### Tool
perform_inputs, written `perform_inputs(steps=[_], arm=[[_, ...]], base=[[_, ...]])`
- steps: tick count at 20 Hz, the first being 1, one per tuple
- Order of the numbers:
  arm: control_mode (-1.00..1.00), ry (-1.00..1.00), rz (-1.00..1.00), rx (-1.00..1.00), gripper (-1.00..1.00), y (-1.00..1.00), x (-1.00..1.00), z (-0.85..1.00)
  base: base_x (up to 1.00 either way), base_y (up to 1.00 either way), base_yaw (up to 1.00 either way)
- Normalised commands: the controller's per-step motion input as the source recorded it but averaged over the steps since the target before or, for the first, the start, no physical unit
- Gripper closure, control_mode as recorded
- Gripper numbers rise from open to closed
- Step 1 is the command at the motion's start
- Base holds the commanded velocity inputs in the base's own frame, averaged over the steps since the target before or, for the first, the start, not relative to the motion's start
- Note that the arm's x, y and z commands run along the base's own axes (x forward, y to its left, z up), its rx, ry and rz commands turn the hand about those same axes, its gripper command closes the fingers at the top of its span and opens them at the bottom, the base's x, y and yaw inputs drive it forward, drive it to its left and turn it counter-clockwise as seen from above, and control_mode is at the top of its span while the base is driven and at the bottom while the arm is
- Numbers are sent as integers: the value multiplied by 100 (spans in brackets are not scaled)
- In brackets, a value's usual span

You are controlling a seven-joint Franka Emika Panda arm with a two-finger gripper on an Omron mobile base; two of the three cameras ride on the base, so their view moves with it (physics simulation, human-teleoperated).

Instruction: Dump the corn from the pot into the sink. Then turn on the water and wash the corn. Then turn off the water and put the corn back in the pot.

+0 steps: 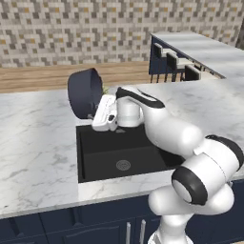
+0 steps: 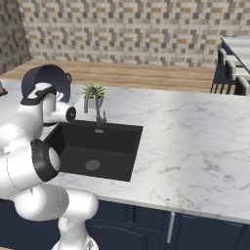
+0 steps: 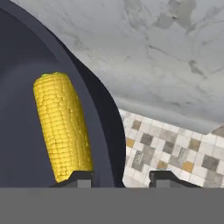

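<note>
While the pot is tipped: the corn has not yet dropped out, so the dump looks under way but unfinished.
Pot: the dark pot [image 1: 85, 93] is lifted off the counter [image 1: 33, 138] and tilted on its side, above the back left corner of the sink [image 1: 102, 155].
Corn: the yellow cob [image 3: 62, 131] lies against the pot's inner wall.
Pincer: the gripper [image 3: 116, 177] pinches the pot's rim, one fingertip inside by the cob, the other outside.
Sink: black basin, only the drain [image 1: 123, 165] visible in it; no water running from the faucet [image 2: 93, 103].
Left to do: tip the corn out, wash it, shut the water, return it to the pot.
</note>
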Motion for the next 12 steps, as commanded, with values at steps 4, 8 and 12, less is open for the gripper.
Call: perform_inputs(steps=[4, 8, 12], arm=[[-100, 0, -13, 13, 100, 14, 0, 22], [-100, 0, -10, 15, 100, 8, 4, 11], [-100, 0, -2, 16, 100, 0, 20, 0]], base=[[0, 0, 0], [0, 0, 0], [0, 0, 0]])
